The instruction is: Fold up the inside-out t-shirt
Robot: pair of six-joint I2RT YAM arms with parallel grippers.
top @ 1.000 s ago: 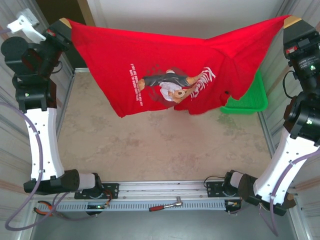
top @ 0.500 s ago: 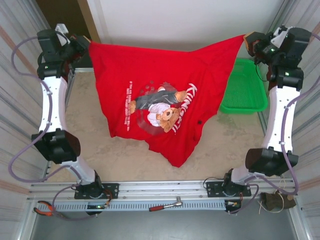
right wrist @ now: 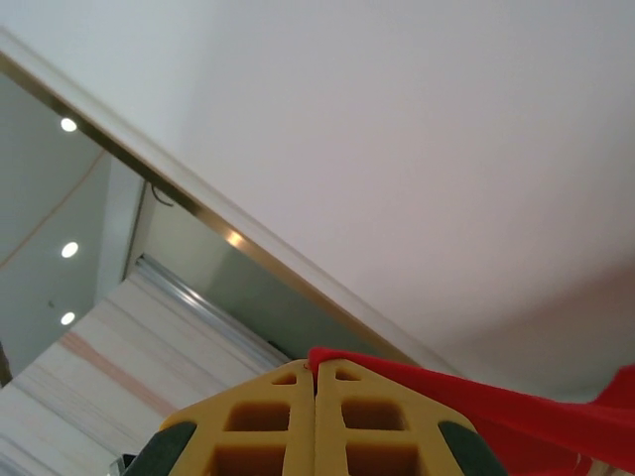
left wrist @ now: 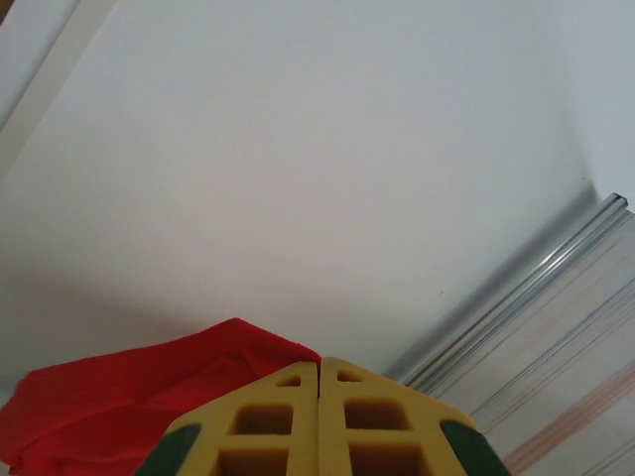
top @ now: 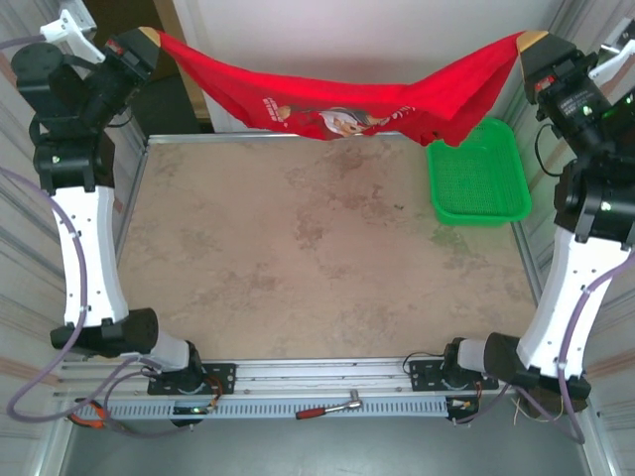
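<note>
The red t-shirt hangs stretched in the air across the far edge of the table, sagging in the middle, with a bear print and white lettering showing. My left gripper is shut on its left corner, high at the back left. My right gripper is shut on its right corner, high at the back right. In the left wrist view the yellow jaws are pressed together with red cloth bunched at their left. In the right wrist view the closed jaws pinch a red edge that runs off to the right.
A green mesh basket sits on the table at the back right, under the shirt's right end. The beige table top spreads below. A red-handled tool lies on the front rail, pliers at the front left.
Both arms swung back and up again. The shirt, hanging down over the table half a second ago, is now lifted and pulled into a narrow band at the far edge.
</note>
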